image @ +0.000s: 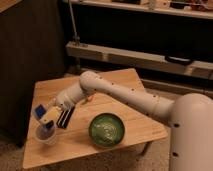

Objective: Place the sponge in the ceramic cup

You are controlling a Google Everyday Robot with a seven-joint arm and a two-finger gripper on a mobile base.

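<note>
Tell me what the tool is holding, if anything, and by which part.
The tool is shut on the sponge, apparently gripping its end nearer the arm. The blue parts are the gripper's fingertips, just above the ceramic cup.

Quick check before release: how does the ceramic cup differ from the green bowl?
The ceramic cup is pale, narrow and tapered; the green bowl is dark green and much wider. The cup sits right under the gripper, whose jaws are shut on the sponge; the bowl stands apart from it. Both stand upright, open-topped, on the wooden table.

No legible text anywhere
</note>
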